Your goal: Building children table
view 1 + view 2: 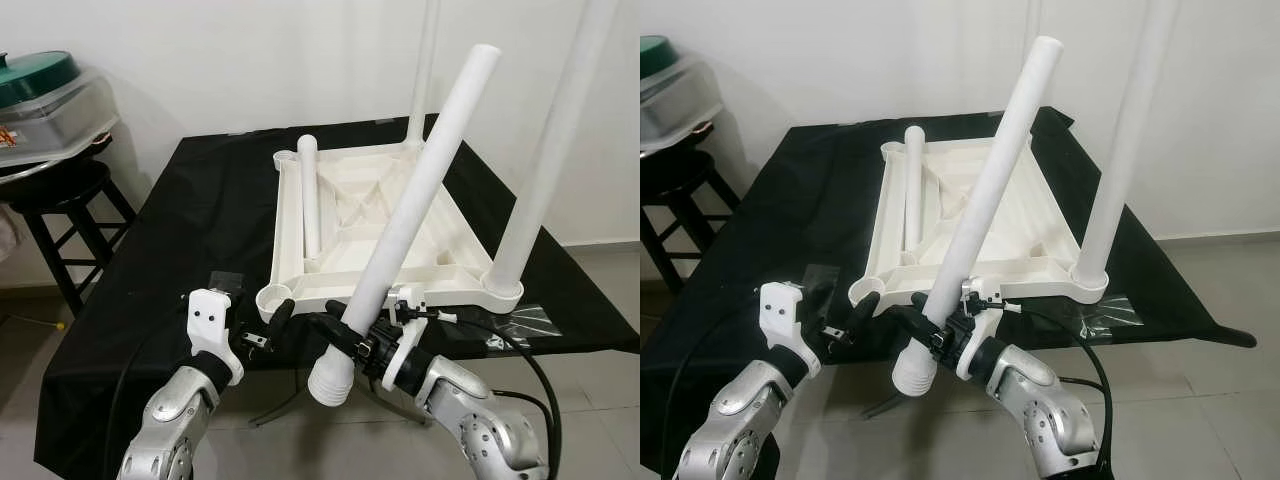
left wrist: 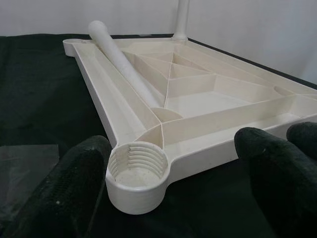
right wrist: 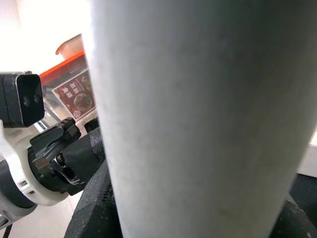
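Right end effector (image 1: 345, 335) clamped on a white leg (image 1: 415, 205) near its threaded lower end, leg tilted, top leaning away and to the right over the tabletop. Left end effector (image 1: 268, 328) fingers apart, sitting just at the near-left corner of the upturned white tabletop (image 1: 375, 215). Left wrist view gives the detail the eye views lack: the empty threaded socket (image 2: 137, 173) at that corner sits between the two black fingers (image 2: 64, 193), ridges inside visible, nothing screwed in. Right wrist view is close on the held leg, with the left end effector's white housing beyond and a red label with small print too blurred to read.

Tabletop lies underside up on the black-covered counter (image 1: 190, 215), ribbed compartments showing. A loose leg (image 1: 309, 195) lies inside along its left side. Two legs stand upright in sockets: one at the near-right corner (image 1: 545, 165), one at the far-right corner (image 1: 423, 65). Clear plastic wrap (image 1: 520, 325) lies on the counter's near-right edge.

Far left, a black stool (image 1: 55, 200) carries a clear lidded container (image 1: 50, 115) with a green object on top; contents not discernible.
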Robot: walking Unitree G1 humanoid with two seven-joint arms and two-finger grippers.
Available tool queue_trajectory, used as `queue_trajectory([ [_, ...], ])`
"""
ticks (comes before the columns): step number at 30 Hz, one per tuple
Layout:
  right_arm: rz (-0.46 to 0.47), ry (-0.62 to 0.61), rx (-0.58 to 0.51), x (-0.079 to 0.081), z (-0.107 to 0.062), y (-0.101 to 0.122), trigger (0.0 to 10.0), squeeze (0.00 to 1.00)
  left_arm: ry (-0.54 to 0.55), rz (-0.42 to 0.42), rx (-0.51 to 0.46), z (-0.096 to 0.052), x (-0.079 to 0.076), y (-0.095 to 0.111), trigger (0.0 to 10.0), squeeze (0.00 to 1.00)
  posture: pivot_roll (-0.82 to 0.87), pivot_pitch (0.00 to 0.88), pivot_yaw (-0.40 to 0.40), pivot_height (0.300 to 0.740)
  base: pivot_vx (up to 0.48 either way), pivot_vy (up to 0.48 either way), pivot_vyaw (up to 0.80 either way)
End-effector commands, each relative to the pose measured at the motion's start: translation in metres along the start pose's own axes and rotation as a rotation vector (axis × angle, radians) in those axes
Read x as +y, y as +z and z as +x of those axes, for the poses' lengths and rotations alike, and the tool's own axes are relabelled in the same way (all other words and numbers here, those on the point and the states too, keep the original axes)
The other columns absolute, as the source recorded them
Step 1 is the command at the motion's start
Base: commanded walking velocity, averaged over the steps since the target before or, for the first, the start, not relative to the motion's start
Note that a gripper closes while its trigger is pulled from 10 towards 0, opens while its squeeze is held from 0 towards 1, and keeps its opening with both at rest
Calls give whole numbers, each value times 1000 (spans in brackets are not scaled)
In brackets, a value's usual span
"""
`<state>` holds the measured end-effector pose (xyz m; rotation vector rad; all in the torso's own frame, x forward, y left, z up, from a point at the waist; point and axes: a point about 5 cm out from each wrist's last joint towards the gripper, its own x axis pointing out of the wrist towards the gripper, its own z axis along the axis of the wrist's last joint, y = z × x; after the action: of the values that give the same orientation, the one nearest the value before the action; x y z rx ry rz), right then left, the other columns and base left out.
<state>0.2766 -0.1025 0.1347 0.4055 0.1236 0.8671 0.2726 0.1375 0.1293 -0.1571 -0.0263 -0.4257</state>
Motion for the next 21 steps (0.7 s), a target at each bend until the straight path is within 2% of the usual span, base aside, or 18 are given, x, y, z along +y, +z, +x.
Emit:
queue_trajectory([
  [1, 11, 21, -21, 2, 2, 4, 10000, 0, 11, 9, -3, 0, 2, -1, 10000, 0, -88, 89, 73, 740, 0, 0, 0],
  [21, 8, 28, -12, -1, 4, 4, 10000, 0, 18, 8, 6, 3, 2, -1, 10000, 0, -94, 90, 69, 740, 0, 0, 0],
])
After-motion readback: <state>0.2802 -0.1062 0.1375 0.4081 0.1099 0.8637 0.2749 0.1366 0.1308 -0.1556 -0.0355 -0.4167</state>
